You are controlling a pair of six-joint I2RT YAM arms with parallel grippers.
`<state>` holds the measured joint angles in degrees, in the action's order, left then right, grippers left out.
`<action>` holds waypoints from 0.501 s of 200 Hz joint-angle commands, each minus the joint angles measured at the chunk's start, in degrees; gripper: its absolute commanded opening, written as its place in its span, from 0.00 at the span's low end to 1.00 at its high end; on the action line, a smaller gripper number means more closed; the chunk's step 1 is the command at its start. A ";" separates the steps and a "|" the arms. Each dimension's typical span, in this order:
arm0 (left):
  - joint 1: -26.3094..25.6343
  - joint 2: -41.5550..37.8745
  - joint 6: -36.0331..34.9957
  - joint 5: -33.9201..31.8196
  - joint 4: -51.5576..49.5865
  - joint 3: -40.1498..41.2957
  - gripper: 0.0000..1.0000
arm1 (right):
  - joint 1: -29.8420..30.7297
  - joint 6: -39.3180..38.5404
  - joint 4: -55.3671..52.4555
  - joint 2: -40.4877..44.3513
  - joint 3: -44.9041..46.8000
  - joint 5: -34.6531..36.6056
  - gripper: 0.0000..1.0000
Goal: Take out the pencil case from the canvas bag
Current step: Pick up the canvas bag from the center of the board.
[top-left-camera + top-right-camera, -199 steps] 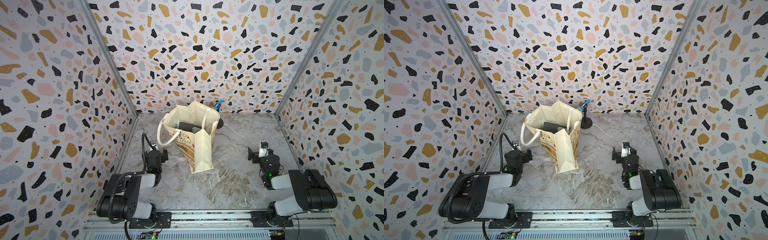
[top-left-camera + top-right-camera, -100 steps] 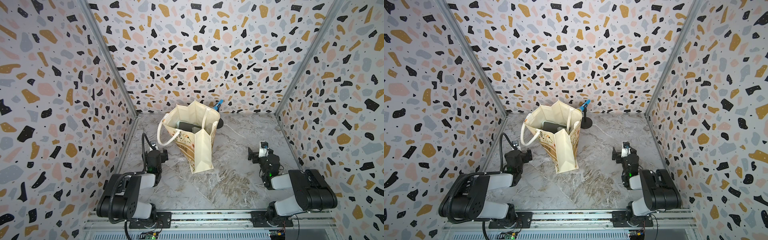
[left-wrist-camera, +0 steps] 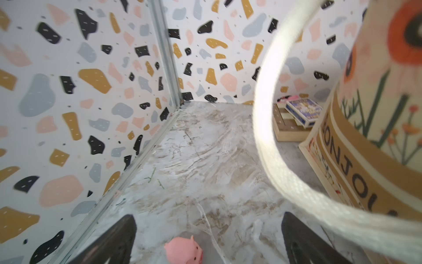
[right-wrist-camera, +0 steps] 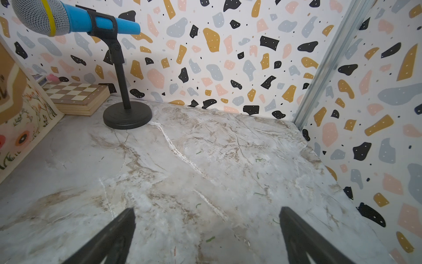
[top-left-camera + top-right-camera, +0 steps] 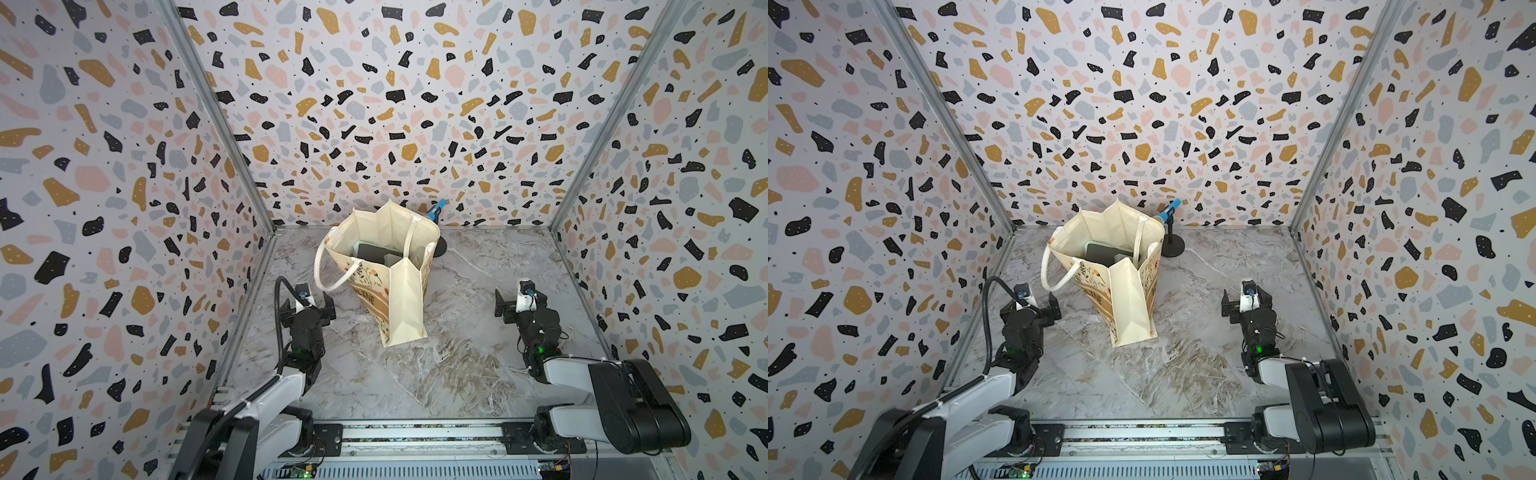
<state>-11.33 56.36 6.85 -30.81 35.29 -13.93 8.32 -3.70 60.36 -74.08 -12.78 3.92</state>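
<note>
Left gripper [image 5: 307, 306] jaws wide, holding nothing, at 8 o'clock of canvas bag [image 5: 401, 299]. Bag upright mid-table, mouth open, dark item [image 5: 374, 252] inside. Right gripper [image 5: 519, 301] wide, holding nothing, at 3 o'clock. Microphone [image 5: 436, 208] at 1 o'clock.

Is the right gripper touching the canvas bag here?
Apart. Both top views show the right gripper, jaws open, off to the side of the canvas bag, with a bare stretch of marble table between them.

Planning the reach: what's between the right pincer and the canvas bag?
Only bare tabletop between the open right pincer and the canvas bag, seen in both top views.
</note>
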 commanded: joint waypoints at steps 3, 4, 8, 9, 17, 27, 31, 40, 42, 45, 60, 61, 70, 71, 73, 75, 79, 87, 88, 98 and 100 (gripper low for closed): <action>-0.19 -5.43 10.65 -10.83 -16.48 -3.72 0.99 | 0.83 -1.32 -5.66 3.89 -2.65 -0.13 0.99; -0.23 -5.58 10.95 -11.10 -17.05 -3.90 0.99 | 0.82 -1.23 -5.72 4.05 -2.71 -0.05 0.99; -0.20 -6.03 12.25 -11.82 -19.40 -4.82 0.99 | 0.82 -0.59 -5.77 4.76 -2.72 -0.01 0.99; -0.23 -6.15 12.63 -11.99 -19.92 -5.03 0.99 | 0.87 -0.29 -5.78 5.01 -2.70 0.01 0.99; -0.31 -6.62 15.31 -14.39 -24.49 -6.82 0.99 | 0.76 2.46 -5.06 6.55 -2.25 0.57 0.99; -0.36 -6.63 22.55 -18.09 -33.28 -9.96 0.99 | 0.57 5.60 -4.37 8.38 -1.83 1.44 0.99; -0.36 -6.45 26.25 -19.92 -37.84 -11.65 0.99 | 0.46 6.62 -4.64 8.95 -1.90 1.56 0.99; -0.35 -5.56 33.39 -22.88 -47.47 -15.14 0.99 | 0.28 9.32 -5.87 9.98 -2.44 2.12 0.99; -0.36 -5.29 34.15 -23.35 -49.04 -15.88 0.99 | 0.18 10.08 -6.28 10.29 -2.61 2.36 0.99; -0.30 -5.00 34.73 -23.75 -50.60 -16.70 0.99 | 0.03 11.57 -7.10 10.55 -2.91 2.90 0.99; -0.34 -4.66 35.79 -24.28 -53.67 -18.56 0.99 | -0.47 23.53 -16.21 11.69 -6.23 10.26 0.99; -0.35 -4.76 35.69 -24.25 -53.53 -18.57 0.99 | -0.53 24.65 -17.28 11.68 -6.75 10.77 0.99; -0.36 -5.69 34.63 -23.22 -53.07 -18.50 0.99 | -1.41 31.55 -26.97 11.05 -10.89 13.80 0.99; -0.31 -5.75 34.67 -23.19 -53.23 -18.54 0.99 | -1.48 32.31 -27.89 10.97 -11.41 14.03 0.99; -0.30 -5.94 35.04 -23.12 -53.53 -18.62 0.99 | -1.69 33.57 -30.16 10.71 -12.28 14.28 1.00; -0.34 -6.09 35.37 -22.93 -54.04 -18.75 0.99 | -1.87 34.27 -31.54 10.54 -13.18 14.27 1.00; -0.36 -6.44 36.08 -22.61 -54.99 -18.91 0.99 | -2.31 34.76 -33.11 10.03 -14.17 13.57 1.00; -0.33 -6.82 36.99 -22.29 -56.82 -19.70 0.99 | -2.80 34.99 -32.78 9.92 -14.49 10.79 1.00; -0.35 -6.85 37.04 -22.24 -57.04 -19.76 0.99 | -2.88 35.03 -32.59 10.01 -14.44 10.47 1.00; -0.30 -6.89 38.04 -22.10 -59.16 -20.69 0.99 | -3.04 35.84 -31.32 10.60 -14.08 7.39 0.99; -0.34 -6.88 38.16 -22.15 -59.56 -20.94 0.99 | -3.04 36.04 -31.43 10.71 -14.15 6.86 0.99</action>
<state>-11.38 50.22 39.66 -50.76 -14.63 -32.32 6.04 22.20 37.41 -64.53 -25.02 12.19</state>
